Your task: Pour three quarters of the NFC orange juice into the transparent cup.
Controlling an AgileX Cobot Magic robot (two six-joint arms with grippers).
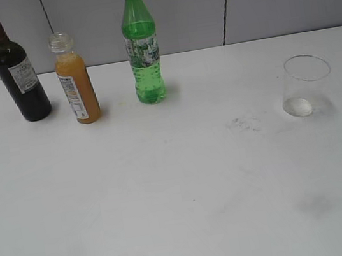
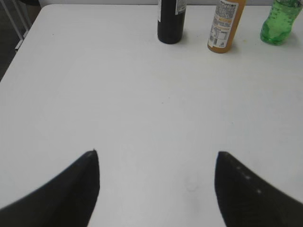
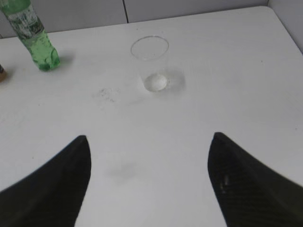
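The NFC orange juice (image 1: pixel 76 84) stands upright and capless at the back left of the white table, between two other bottles; its lower part shows in the left wrist view (image 2: pixel 226 26). The transparent cup (image 1: pixel 305 85) stands upright and empty at the right, also in the right wrist view (image 3: pixel 151 62). My left gripper (image 2: pixel 156 156) is open and empty over bare table, well short of the bottles. My right gripper (image 3: pixel 149 139) is open and empty, short of the cup. Neither gripper shows in the exterior view.
A dark wine bottle (image 1: pixel 15 67) stands left of the juice, also in the left wrist view (image 2: pixel 171 21). A taller green bottle (image 1: pixel 142 45) stands to its right, also in both wrist views (image 2: pixel 280 21) (image 3: pixel 33 35). A grey wall runs behind the table (image 1: pixel 181 197).
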